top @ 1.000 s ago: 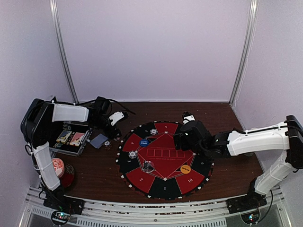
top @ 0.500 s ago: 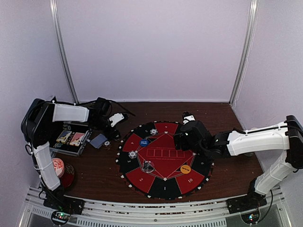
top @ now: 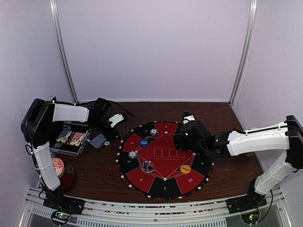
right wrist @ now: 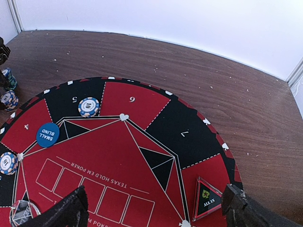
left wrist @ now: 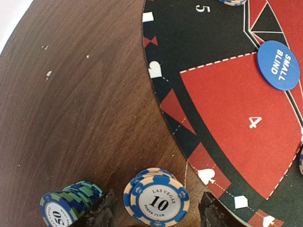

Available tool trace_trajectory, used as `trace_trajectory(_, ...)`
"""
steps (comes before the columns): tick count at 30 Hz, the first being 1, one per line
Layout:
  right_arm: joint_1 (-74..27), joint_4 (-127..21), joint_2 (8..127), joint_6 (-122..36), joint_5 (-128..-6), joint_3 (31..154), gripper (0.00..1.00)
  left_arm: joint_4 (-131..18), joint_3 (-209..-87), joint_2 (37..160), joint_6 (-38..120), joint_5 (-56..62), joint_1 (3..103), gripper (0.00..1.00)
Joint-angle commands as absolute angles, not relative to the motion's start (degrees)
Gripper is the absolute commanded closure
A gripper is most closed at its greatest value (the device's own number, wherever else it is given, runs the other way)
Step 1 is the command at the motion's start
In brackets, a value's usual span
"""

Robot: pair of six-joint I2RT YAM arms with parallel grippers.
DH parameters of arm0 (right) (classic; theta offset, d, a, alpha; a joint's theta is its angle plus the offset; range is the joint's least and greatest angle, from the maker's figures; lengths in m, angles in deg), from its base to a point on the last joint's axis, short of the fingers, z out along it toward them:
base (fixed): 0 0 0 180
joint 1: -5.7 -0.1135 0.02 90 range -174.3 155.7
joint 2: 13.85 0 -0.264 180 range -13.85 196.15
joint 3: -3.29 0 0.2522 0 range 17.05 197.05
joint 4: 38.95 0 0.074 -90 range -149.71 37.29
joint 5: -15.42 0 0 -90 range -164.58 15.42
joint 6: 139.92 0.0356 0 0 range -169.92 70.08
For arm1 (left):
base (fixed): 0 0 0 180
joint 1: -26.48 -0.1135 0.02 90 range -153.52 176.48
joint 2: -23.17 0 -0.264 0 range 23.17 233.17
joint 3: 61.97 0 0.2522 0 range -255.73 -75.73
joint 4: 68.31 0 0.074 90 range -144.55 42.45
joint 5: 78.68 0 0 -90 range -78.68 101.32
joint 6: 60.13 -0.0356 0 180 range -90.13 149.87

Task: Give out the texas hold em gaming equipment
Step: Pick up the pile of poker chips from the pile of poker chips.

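Note:
In the left wrist view a short stack of blue-and-white "10" poker chips (left wrist: 156, 202) stands on the wood between my left gripper's (left wrist: 157, 215) two fingers, with a gap on each side; the gripper is open. A teal-and-blue "50" stack (left wrist: 66, 207) stands just outside the left finger (left wrist: 100, 213). From above, the left gripper (top: 111, 134) sits at the mat's left rim beside a grey-blue-backed card deck (top: 99, 140). On the mat lie the blue button disc (top: 144, 142), the orange disc (top: 185, 169) and single chips (top: 154, 131). My right gripper (right wrist: 156, 208) hovers wide open over the mat's centre, holding nothing.
The round red-and-black mat (top: 163, 187) fills the table's middle. An open case (top: 71, 138) with cards stands at the left, and a red-and-white patterned disc (top: 57, 166) lies nearer the front. A triangular "ALL IN" marker (right wrist: 207, 198) lies by the right fingertip.
The left gripper's jaws have narrowed slightly around the "10" chip stack. The right arm has not visibly moved.

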State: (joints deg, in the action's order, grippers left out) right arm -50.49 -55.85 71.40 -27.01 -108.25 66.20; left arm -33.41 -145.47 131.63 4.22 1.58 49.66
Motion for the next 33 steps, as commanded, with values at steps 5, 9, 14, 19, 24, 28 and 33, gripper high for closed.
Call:
trace_trajectory(5, -50.21, -55.53, 71.32, -26.64, -108.86, 66.53, 0.01, -33.8, -145.43, 133.29, 3.55, 2.91, 48.98, 0.38)
trace_trajectory(9, -50.25, -55.53, 71.32, -26.61, -108.83, 66.53, 0.01, -33.9, -145.43, 133.45, 3.64, 3.22, 48.98, 0.39)
trace_trajectory(14, -50.26, -55.53, 71.25, -26.59, -108.87, 66.53, 0.01, -33.98, -145.43, 133.47, 3.68, 3.38, 48.85, 0.42)
trace_trajectory(19, -50.29, -55.52, 71.14, -26.58, -108.86, 66.5, 0.01, -33.93, -145.43, 133.64, 3.56, 3.5, 48.81, 0.45)
trace_trajectory(24, -50.21, -55.53, 71.01, -26.63, -108.84, 66.48, 0.01, -33.94, -145.48, 133.72, 3.55, 3.4, 48.72, 0.47)
trace_trajectory(28, -50.2, -55.52, 71.05, -26.63, -108.86, 66.46, 0.01, -33.81, -145.52, 133.78, 3.48, 3.25, 48.71, 0.49)
trace_trajectory(33, -50.21, -55.53, 70.96, -26.6, -108.85, 66.4, 0.01, -33.7, -145.6, 134.15, 3.47, 3.27, 48.67, 0.5)
